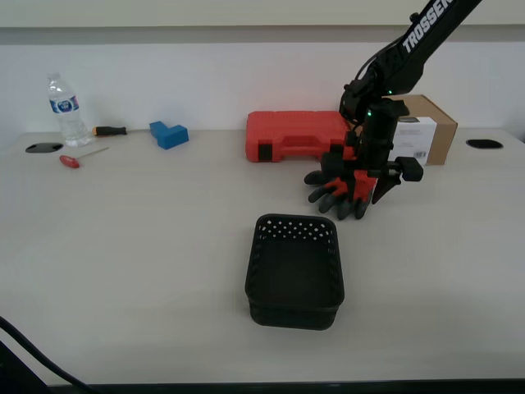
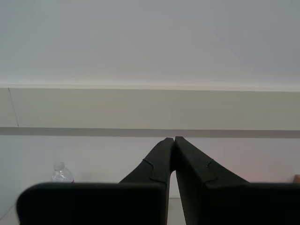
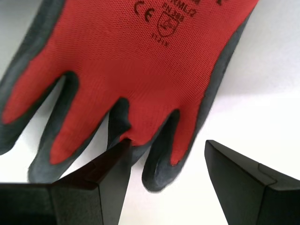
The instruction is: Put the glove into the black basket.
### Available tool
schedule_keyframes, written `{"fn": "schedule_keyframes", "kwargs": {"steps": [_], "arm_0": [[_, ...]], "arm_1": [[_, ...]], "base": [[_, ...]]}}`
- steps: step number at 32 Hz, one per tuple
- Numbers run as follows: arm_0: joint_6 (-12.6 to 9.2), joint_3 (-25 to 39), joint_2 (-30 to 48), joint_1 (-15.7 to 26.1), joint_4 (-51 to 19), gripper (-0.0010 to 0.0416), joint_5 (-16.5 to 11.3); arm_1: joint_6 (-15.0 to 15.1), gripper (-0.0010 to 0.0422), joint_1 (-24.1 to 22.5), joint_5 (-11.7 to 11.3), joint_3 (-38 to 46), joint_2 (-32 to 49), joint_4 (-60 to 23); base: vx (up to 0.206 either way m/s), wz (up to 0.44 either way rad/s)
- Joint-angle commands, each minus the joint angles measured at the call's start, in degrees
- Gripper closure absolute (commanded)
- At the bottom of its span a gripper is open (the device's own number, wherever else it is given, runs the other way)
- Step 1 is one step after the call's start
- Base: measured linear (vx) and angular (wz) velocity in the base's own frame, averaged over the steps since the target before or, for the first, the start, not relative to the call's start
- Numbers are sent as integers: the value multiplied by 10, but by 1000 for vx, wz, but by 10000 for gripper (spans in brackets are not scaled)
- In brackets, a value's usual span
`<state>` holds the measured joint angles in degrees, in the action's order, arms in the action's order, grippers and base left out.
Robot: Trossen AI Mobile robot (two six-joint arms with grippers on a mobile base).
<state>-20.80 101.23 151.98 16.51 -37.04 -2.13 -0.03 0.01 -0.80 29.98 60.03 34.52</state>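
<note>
- Two grippers to log: my first gripper (image 3: 166, 161) is down on the table w/ jaws spread, nothing clamped yet. One jaw tip sits in the gap between two glove digits; the other jaw is on bare table just outside a dark-coated finger.
- Glove (image 3: 140, 70) lies flat directly ahead of the jaws, red knit back up, grey-coated fingers pointing toward the gripper. In the exterior view the glove (image 1: 340, 190) sits under the arm's end, touching the table.
- My second gripper (image 2: 173, 154) has its jaws pressed together, empty, aimed at a blank wall; it doesn't show in the exterior view.
- Step in hand, as I judge it: the grasp. One finger's worth of fabric is a thin hold on a floppy item, so I'd push further over the finger before closing, then lift high enough that the hanging cuff clears the basket rim.
- Black basket (image 1: 295, 316) is near, below the gripper in the exterior view; inside looks empty.
- Beyond the gripper: red tool case (image 1: 287, 135), shut, and a cardboard box (image 1: 426, 123); contents not visible.
- Far off: water bottle (image 1: 64, 111), blue block (image 1: 168, 134).
</note>
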Motion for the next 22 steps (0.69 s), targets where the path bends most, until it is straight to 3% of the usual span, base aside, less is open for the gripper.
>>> {"fn": "schedule_keyframes", "kwargs": {"steps": [1, 8, 16, 18, 22], "arm_0": [[-2, -2, 6, 0, -4, 182, 3], [-3, -7, 15, 0, -5, 184, 3], [-7, -5, 15, 0, -3, 333, 3], [-6, -5, 15, 0, -2, 403, 3], [-1, -3, 11, 0, 1, 407, 2]], "arm_1": [[1, 412, 0, 0, 0, 0, 3], [1, 412, 0, 0, 0, 0, 3], [1, 412, 0, 0, 0, 0, 3], [1, 412, 0, 0, 0, 0, 3], [1, 412, 0, 0, 0, 0, 3]], "base": [[0, 0], [0, 0], [0, 0], [0, 0], [0, 0]]}}
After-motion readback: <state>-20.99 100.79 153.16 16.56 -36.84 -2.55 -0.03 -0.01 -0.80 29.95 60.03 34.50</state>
